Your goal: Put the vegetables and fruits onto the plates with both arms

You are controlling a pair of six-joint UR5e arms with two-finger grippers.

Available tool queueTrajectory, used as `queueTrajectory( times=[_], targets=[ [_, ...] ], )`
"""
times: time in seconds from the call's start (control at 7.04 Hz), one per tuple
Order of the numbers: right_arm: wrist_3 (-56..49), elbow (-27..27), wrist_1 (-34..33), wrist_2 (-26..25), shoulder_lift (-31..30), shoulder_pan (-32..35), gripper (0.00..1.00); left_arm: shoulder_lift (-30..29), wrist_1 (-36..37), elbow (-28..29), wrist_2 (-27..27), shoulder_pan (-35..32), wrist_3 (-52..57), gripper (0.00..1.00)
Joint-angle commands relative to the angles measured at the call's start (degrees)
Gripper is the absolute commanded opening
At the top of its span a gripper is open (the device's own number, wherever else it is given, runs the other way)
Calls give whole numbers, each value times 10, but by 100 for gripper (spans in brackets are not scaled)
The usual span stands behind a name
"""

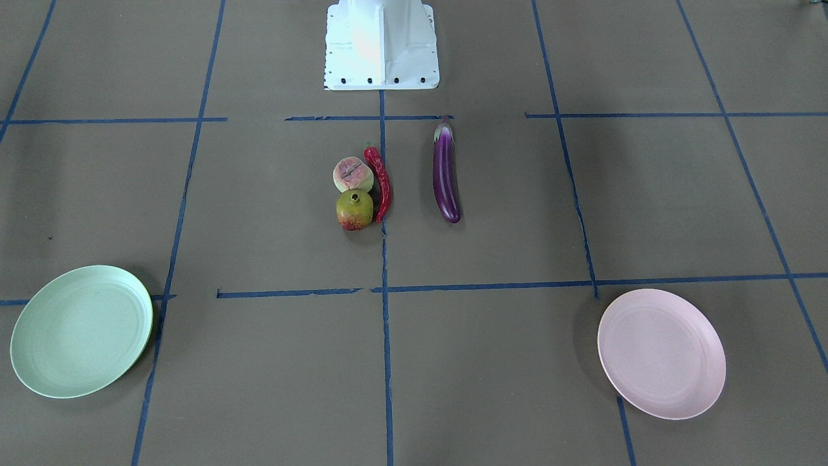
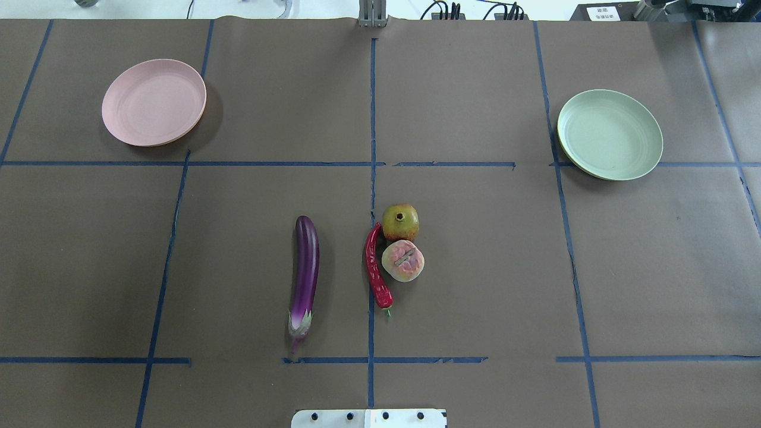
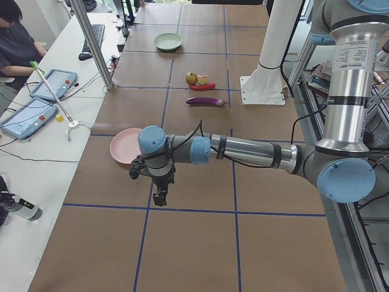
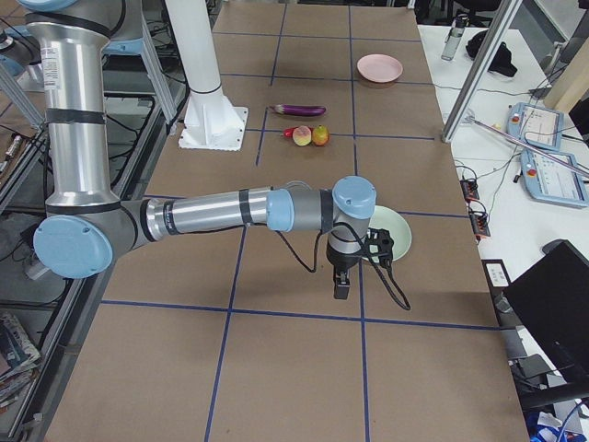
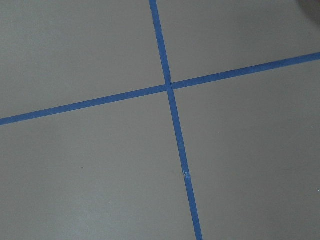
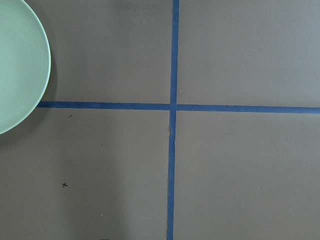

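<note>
The purple eggplant (image 2: 305, 267) lies left of the table's middle. The red chili (image 2: 376, 267) lies beside the pomegranate (image 2: 400, 222) and the peach (image 2: 403, 260), all close together. The pink plate (image 2: 154, 102) is empty at the far left and the mint green plate (image 2: 609, 134) is empty at the far right. My left gripper (image 3: 160, 198) hangs over bare table near the pink plate (image 3: 124, 146). My right gripper (image 4: 340, 287) hangs beside the green plate (image 4: 398, 230). I cannot tell whether either is open or shut. Both hold nothing visible.
The white robot base (image 1: 381, 45) stands at the table's near middle edge. Blue tape lines (image 2: 373, 178) cross the brown table cover. An operator (image 3: 15, 42) and tablets sit at a side desk past the far edge.
</note>
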Motion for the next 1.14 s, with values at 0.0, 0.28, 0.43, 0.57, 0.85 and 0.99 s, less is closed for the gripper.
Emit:
queueTrajectory(
  times=[0.0,0.28,0.43,0.57,0.85,0.99],
  targets=[
    [1,-4,0,0,1,-1,100,3,-2,-2,0,0,1,100],
    [1,-2,1,0,11,-1,100,0,-18,-1,0,0,3,100],
    [1,3,12,17,12,-1,100,0,-18,-2,0,0,2,100],
    [16,-4,74,36,8,-1,100,1,-18,-1,0,0,2,100],
    [69,1,154,48,11,-22,99,1,-18,-1,0,0,2,100],
    [98,2,190,54,31,-46,99,1,-18,-1,-1,0,2,100]
  ],
)
